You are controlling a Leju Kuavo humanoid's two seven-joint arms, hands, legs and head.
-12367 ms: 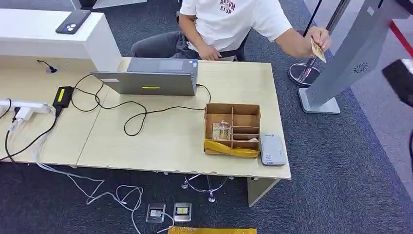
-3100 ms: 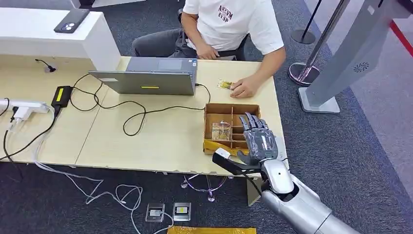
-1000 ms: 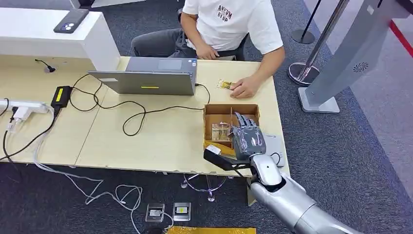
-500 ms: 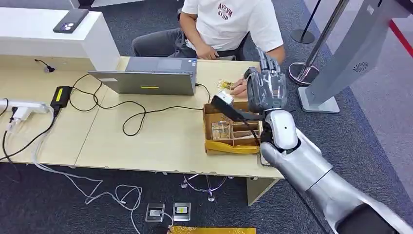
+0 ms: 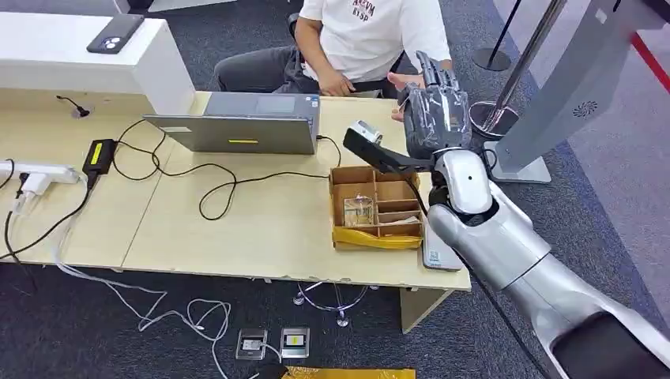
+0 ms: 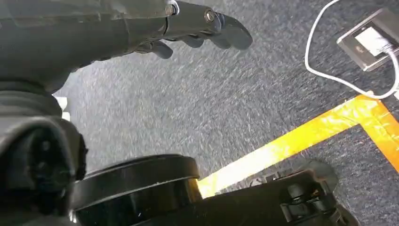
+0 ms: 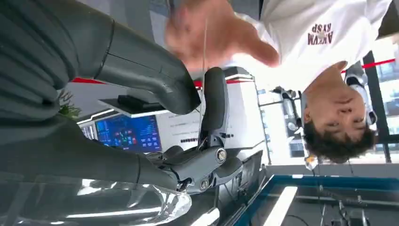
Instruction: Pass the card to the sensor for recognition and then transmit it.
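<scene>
I count one laptop (image 5: 245,125), one divided cardboard box (image 5: 377,207), one phone (image 5: 118,34), and one person (image 5: 367,39) beyond my right hand (image 5: 433,118).

- The head view is evenly and brightly lit from overhead; the pale counter (image 5: 237,229) is rendered without harsh glare.
- Only soft, short shadows are cast beside the cardboard box (image 5: 376,207) and the laptop (image 5: 241,130).
- Slight softness is seen on the right hand (image 5: 433,118), and mild compression smearing on the carpet.
- In the left wrist view, the left hand (image 6: 117,33) is dark and underexposed against a grainy, streaked carpet.
- In the right wrist view, the person's hand (image 7: 207,33) is blurred, windows are blown out, and bright reflections are caught on a glossy surface.
</scene>
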